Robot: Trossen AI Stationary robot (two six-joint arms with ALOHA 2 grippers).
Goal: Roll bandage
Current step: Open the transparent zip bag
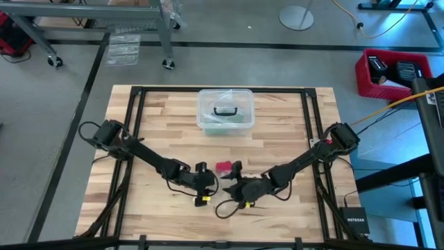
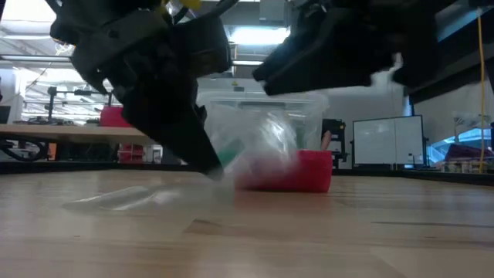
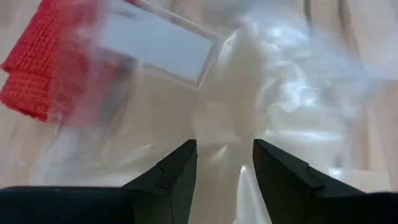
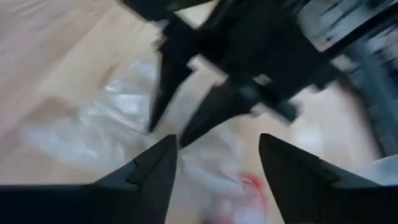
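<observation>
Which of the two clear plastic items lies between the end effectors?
The small clear plastic bag, crumpled flat on the table with the red bandage. The clear plastic box with a black handle stands apart, farther back.

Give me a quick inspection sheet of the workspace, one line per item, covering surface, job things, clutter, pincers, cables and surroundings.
Surface: wooden table, black frame rails.
Job's things: red bandage lying between the arms, inside or under a clear plastic bag.
Clutter: clear plastic box with black handle, at the table's far middle.
Pincers: left pincer open, over the bag; right pincer open, facing the left one.
Cables: black cables hanging in loops from the arms' wrists.
Surroundings: red crate on the floor, right.
</observation>
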